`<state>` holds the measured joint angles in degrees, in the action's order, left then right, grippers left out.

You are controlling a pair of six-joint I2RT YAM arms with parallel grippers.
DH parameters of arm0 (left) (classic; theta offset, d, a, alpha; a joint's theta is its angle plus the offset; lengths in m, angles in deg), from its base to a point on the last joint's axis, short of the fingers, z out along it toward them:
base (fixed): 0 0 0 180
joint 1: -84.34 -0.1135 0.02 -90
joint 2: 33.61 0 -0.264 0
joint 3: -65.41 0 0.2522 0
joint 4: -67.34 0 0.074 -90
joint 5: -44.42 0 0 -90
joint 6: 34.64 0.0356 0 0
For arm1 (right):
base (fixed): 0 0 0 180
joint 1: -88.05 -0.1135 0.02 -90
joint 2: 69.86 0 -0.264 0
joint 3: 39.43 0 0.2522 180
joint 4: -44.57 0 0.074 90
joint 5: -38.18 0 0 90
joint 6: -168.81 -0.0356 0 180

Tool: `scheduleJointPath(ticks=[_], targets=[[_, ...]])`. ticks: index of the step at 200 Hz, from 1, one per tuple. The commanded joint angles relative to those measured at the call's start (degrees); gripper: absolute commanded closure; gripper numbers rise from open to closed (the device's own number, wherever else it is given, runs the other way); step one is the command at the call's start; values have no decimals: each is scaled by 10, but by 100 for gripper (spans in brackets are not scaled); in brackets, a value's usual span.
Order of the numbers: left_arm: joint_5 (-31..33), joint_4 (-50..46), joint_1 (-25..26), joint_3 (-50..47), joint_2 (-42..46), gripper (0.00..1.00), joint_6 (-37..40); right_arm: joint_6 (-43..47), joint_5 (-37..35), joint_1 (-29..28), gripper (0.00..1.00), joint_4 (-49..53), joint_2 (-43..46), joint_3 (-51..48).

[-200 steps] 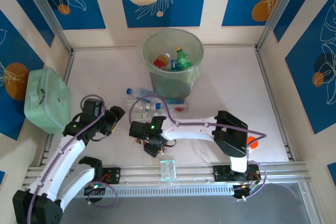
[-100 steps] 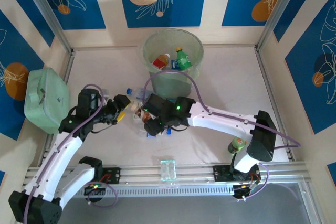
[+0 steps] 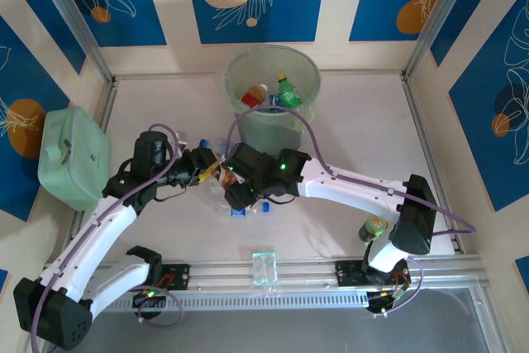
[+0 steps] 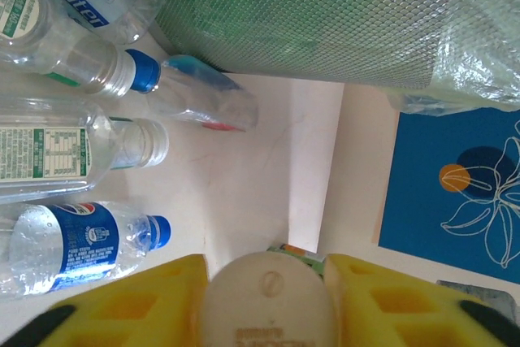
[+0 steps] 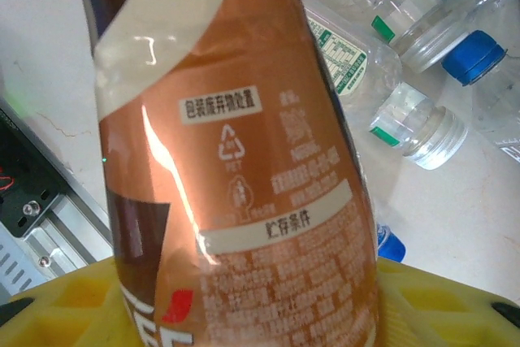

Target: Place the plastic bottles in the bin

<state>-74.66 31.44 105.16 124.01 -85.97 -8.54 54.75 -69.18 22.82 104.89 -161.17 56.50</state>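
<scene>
A cream-capped bottle (image 4: 268, 302) with a copper-brown label sits cap-first between the yellow fingers of my left gripper (image 4: 265, 272), which is shut on it. My right gripper (image 5: 252, 306) is shut on the same bottle (image 5: 244, 160). Both grippers (image 3: 207, 167) (image 3: 234, 183) meet just in front of the pale green bin (image 3: 263, 134), which holds a red bottle (image 3: 254, 97) and a green bottle (image 3: 288, 93). Clear bottles lie on the table below and to the right of my left gripper: a blue-labelled one (image 4: 73, 245), a white-capped one (image 4: 81, 152) and a blue-capped one (image 4: 73, 58).
A mint green lidded box (image 3: 73, 155) stands at the left wall. A stubby green item with an orange top (image 3: 374, 227) is beside the right arm's base. A small clear box (image 3: 264, 266) rests on the near rail. The bin's meshed wall (image 4: 325, 14) is close ahead of the left wrist.
My left gripper has moved right toward the right gripper and closed on the cream cap. The right arm rose above the bottle pile, carrying the brown bottle.
</scene>
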Motion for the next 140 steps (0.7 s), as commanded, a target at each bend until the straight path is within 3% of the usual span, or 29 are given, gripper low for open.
scheduleJointPath(ticks=[1,40,46,57,75,101,140], targets=[[-5,14,4,14,-1,68,8,-10,12,-3,46,-6,17,16],[-3,32,4,10,-4,83,-1,-13,6,-3,44,-7,22,17],[-2,36,4,11,-5,84,-3,-16,-1,-2,38,-7,24,18],[-1,43,4,16,-8,85,-7,-28,-26,1,19,1,32,21],[2,54,0,40,-20,85,-9,-69,-114,14,6,26,64,29],[3,89,-15,108,-57,86,-21,-146,-205,47,2,43,164,18],[14,133,-37,268,-165,86,-36,-203,-216,111,1,48,312,-21]])
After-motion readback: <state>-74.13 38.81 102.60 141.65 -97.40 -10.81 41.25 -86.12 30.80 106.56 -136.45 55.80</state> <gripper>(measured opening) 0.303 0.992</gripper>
